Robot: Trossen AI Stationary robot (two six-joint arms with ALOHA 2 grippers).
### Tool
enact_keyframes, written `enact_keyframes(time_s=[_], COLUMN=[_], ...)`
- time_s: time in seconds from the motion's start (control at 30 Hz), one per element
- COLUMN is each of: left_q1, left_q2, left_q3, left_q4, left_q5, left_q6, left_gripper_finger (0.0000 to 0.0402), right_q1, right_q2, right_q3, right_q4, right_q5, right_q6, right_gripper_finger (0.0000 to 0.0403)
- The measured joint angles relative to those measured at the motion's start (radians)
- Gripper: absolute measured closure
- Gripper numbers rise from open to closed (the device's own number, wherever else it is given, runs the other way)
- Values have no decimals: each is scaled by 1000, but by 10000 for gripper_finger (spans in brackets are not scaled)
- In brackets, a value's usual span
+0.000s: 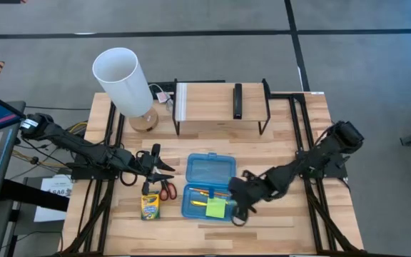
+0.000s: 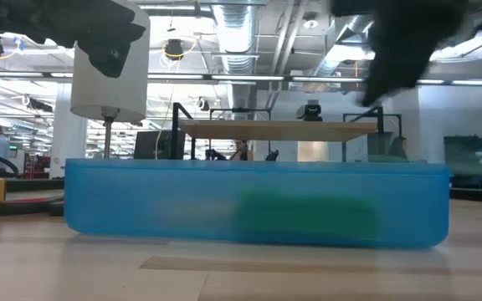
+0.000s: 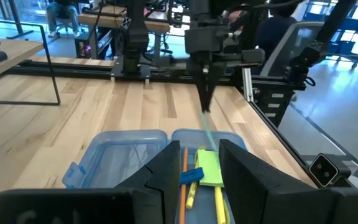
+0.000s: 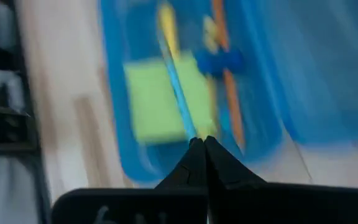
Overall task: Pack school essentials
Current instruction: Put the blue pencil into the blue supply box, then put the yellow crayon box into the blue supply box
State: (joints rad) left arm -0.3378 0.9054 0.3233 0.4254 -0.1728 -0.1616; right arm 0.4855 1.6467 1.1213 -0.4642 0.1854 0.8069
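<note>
- A white cylindrical lamp (image 1: 123,78) on a round wooden base stands at the far left of the table (image 1: 334,221), well behind the left arm.
- The left gripper (image 1: 164,169) hovers above the table with its fingers (image 3: 247,180) parted and nothing between them, pointing toward the case.
- The yellow-green crayon box (image 1: 150,205) lies on the table just in front of the left gripper, nearer the table's front edge.
- The red-handled scissors (image 1: 166,189) lie just beside the crayon box, directly below the left gripper's fingertips.
- The translucent blue plastic case (image 1: 207,186) lies open between the two grippers, lid flat toward the back and tray toward the front.
- In the tray, just ahead of the right gripper, lie the orange pencil (image 3: 184,180), yellow markers (image 3: 219,202), a small blue eraser (image 3: 193,175) and the lime sticky-note pad (image 1: 216,208).
- The right gripper (image 1: 238,214) is at the tray's right end, its fingers pinched shut on the teal pen (image 4: 179,99).
- The pen slants from the fingertips down over the sticky-note pad; whether its far tip touches the tray cannot be told.
- A small wooden shelf on a black frame (image 1: 220,107) stands at the back of the table, well behind both grippers, with a black bar-shaped device (image 1: 238,101) on top.
</note>
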Motion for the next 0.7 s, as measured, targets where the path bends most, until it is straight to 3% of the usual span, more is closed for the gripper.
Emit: enact_keyframes(time_s=[0.17, 0.43, 0.7], left_q1=[0, 0, 0], left_q2=[0, 0, 0], left_q3=[0, 0, 0], left_q4=[1, -7, -18], left_q5=[0, 0, 0], left_q6=[0, 0, -56], left_gripper_finger=[304, 304, 304], right_q1=[-91, -143, -114], right_q2=[90, 222, 147], right_q3=[8, 170, 245], right_q4=[223, 137, 73], right_q5=[-111, -188, -160], right_q6=[-156, -298, -394], right_gripper_finger=[403, 396, 379])
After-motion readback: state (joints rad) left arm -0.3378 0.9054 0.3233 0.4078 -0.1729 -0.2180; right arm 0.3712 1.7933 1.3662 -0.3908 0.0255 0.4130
